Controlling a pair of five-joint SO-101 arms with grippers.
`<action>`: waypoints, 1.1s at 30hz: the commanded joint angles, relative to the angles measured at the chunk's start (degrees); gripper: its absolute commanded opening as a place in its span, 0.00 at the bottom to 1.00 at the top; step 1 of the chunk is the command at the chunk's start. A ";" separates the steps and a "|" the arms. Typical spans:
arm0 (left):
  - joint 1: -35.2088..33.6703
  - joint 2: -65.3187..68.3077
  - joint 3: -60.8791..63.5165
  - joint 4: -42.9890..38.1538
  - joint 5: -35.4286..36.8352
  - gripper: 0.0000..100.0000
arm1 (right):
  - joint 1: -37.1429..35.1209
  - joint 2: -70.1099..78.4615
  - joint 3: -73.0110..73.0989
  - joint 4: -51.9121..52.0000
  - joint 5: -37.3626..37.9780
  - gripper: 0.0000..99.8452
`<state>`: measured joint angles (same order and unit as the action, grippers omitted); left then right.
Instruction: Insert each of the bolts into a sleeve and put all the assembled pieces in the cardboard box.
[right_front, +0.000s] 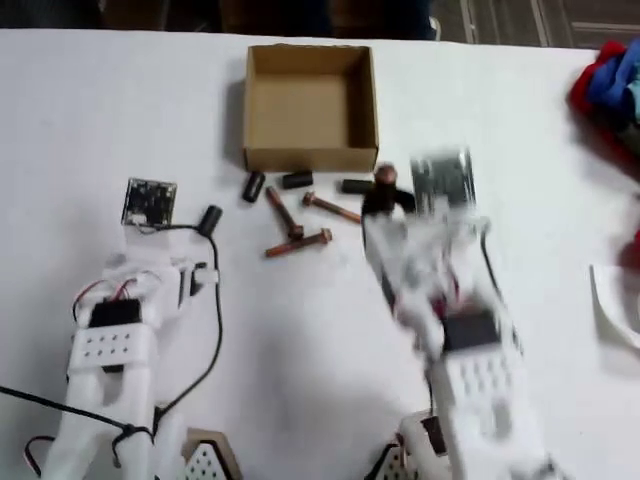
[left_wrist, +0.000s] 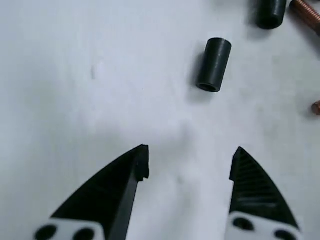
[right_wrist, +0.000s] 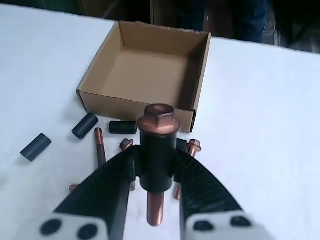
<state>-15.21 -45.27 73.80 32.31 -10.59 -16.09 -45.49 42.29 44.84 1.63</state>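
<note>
My right gripper is shut on a black sleeve with a copper bolt through it, held upright, head on top and shank sticking out below. In the high view this gripper hangs just off the near right corner of the empty cardboard box. On the table before the box lie three loose bolts and sleeves. One more sleeve lies a short way ahead of my left gripper, which is open with nothing between its fingers.
The left arm stands at the near left with a black cable looping beside it. A small circuit board sits at its far end. Red and blue cloth lies at the far right edge.
</note>
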 joint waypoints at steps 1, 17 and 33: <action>-0.35 -1.14 0.22 -3.16 -0.35 0.27 | 2.15 25.19 -38.77 11.47 0.26 0.02; -0.26 -1.14 2.68 -3.87 -0.44 0.27 | 3.74 106.68 -132.13 9.27 -7.65 0.02; 3.08 -1.14 4.18 -6.42 -0.44 0.27 | 3.91 120.92 -130.90 6.81 -3.69 0.02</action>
<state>-12.84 -45.27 78.20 27.03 -10.59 -12.84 76.70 -87.47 54.15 -2.68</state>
